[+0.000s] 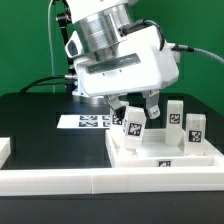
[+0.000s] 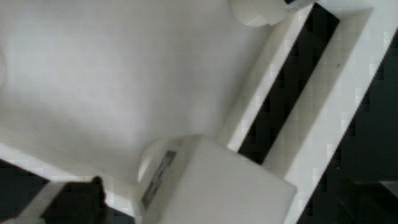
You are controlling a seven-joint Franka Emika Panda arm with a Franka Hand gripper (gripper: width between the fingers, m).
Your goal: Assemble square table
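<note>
Border wall nearest, before the tabletop | gripper open above tabletop, leg between its fingers | two legs on tabletop's far side

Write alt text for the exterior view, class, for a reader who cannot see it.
A robot arm's open gripper hangs over a white square tabletop, jaws astride one upright tagged leg. Two more legs stand toward the view's right, and a marker board lies behind on the black table.
</note>
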